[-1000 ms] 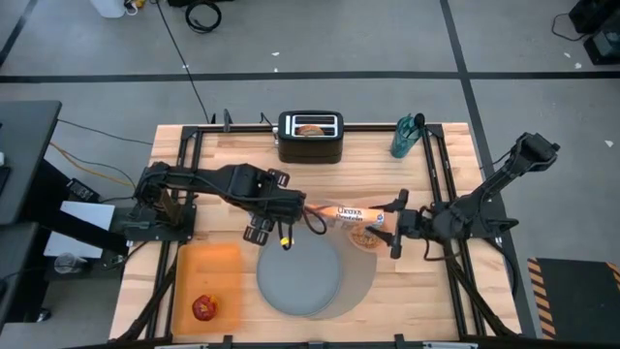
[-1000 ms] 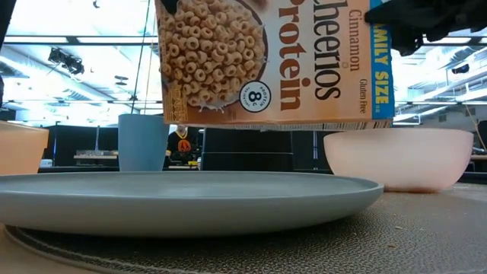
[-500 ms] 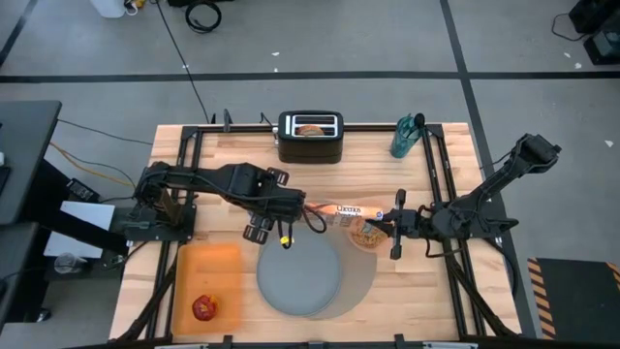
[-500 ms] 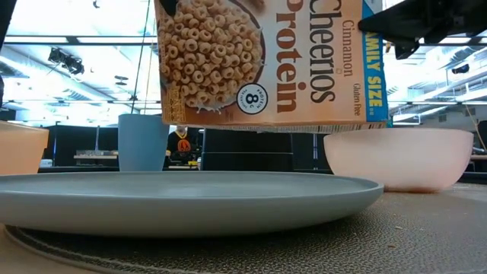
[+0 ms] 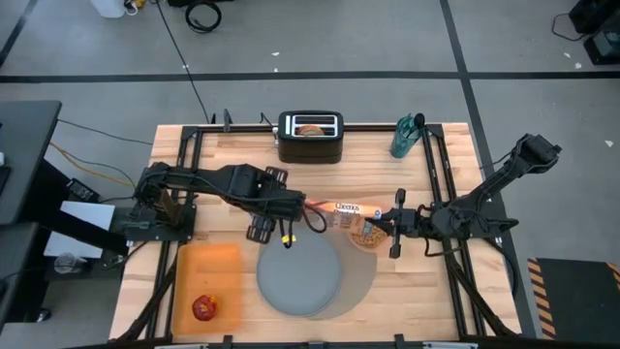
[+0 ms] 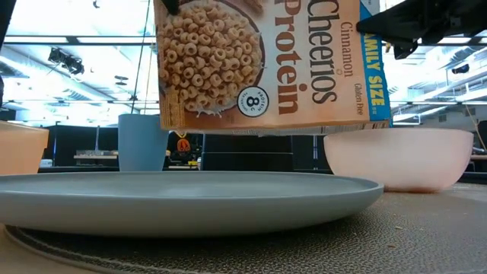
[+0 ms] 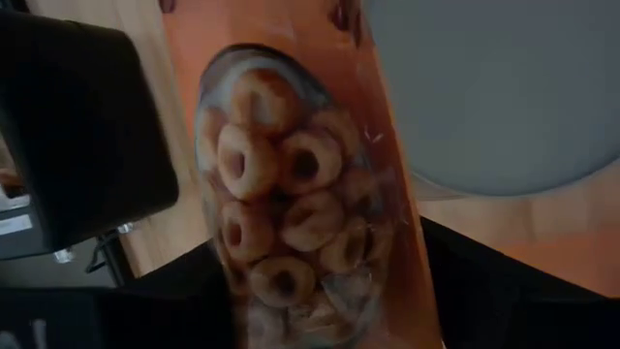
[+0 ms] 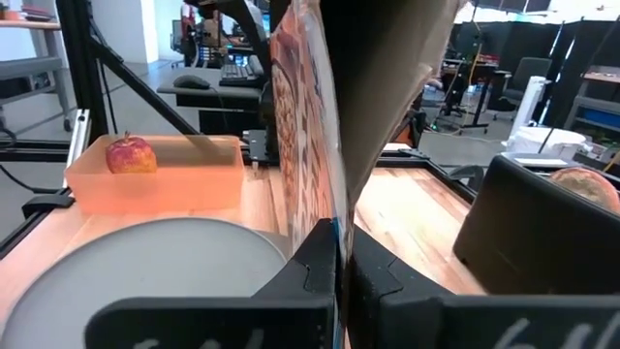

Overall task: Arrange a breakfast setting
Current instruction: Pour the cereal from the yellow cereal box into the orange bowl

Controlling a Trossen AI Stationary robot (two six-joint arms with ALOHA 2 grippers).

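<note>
Above the pink bowl (image 5: 366,236), a cereal box (image 5: 351,210) hangs on its side between the two arms. The right gripper (image 5: 395,221), open a second ago, has now pinched shut on the box's right end; the right wrist view shows its fingers (image 8: 308,273) clamped on the thin edge. The left gripper (image 5: 283,206) at the box's left end has just widened; whether it still bears on the box I cannot tell. That looks like a handover, with cereal already in the bowl. The grey plate (image 5: 300,276) sits on the mat (image 5: 360,283) left of the bowl, the apple (image 5: 203,308) in the orange bin (image 5: 208,267), a bagel (image 5: 310,129) in the toaster (image 5: 310,139).
</note>
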